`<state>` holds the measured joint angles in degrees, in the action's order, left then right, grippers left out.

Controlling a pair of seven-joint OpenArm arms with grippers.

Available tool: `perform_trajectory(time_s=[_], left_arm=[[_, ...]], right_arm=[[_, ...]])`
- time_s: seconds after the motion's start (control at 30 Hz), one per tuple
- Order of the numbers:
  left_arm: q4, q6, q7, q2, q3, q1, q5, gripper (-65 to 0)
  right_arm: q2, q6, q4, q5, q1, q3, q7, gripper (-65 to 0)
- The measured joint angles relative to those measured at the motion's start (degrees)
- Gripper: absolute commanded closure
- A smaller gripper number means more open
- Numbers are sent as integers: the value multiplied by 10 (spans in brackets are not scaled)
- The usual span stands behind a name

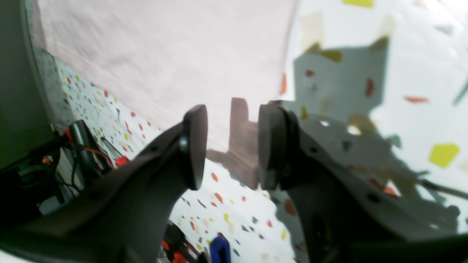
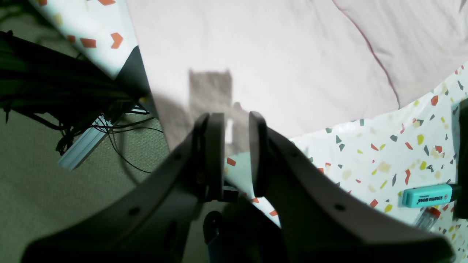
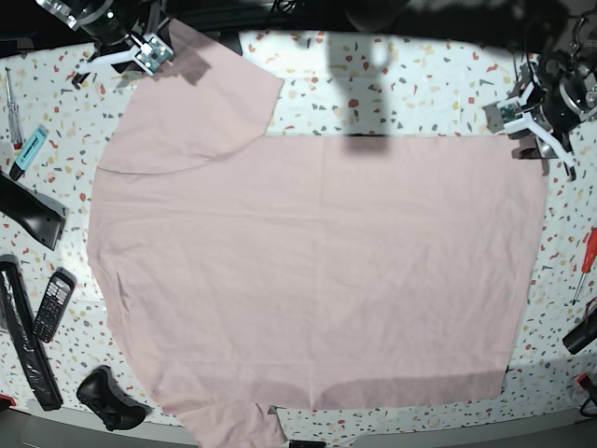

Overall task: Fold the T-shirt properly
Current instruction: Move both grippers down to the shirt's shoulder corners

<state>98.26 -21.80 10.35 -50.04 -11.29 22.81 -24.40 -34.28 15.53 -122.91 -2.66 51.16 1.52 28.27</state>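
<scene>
Your T-shirt (image 3: 317, 271) lies spread flat across most of the speckled table (image 3: 410, 84), plain pink side up, with one sleeve (image 3: 201, 103) reaching toward the far left corner of the base view and another running off the near edge at the bottom.

Look at your right gripper (image 3: 149, 51) first: it hangs over the tip of that far sleeve, right at the table's edge. In the right wrist view its jaws stand a little apart with nothing between them, the pink cloth (image 2: 274, 62) lying just beyond the fingertips and the gripper's shadow falling on it.

Your left gripper (image 3: 524, 121) sits at the far right in the base view, just off the shirt's corner. In the left wrist view (image 1: 230, 146) its jaws are partly open and empty, the shirt's edge (image 1: 164, 62) ahead of them, not touched.

Beyond the shirt you have a turquoise highlighter (image 2: 427, 195), a phone (image 3: 53, 303) and a red-handled screwdriver (image 3: 586, 257) lying near the table's sides.
</scene>
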Motion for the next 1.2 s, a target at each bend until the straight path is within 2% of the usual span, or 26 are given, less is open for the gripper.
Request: perform_trajectory(time_s=[0.3,0.83,1.0,1.2], left_arm=[[-84,3,-44,-3,-6,-24,0,-216],[-123,-1,-88,-1,-7,-69,-11,-216],[-145,4,-99,8,-7,-76,-9,-215],[-169,10,-113,35,-6,-77,-9,-215]], right_arm=[[0,0,0,-4,0,0,8,-109],[0,0,0,-4,-5,0,8,-109],[0,0,0,-4,-5,0,8,-109],[0,0,0,-5,-5,0,8,-109]])
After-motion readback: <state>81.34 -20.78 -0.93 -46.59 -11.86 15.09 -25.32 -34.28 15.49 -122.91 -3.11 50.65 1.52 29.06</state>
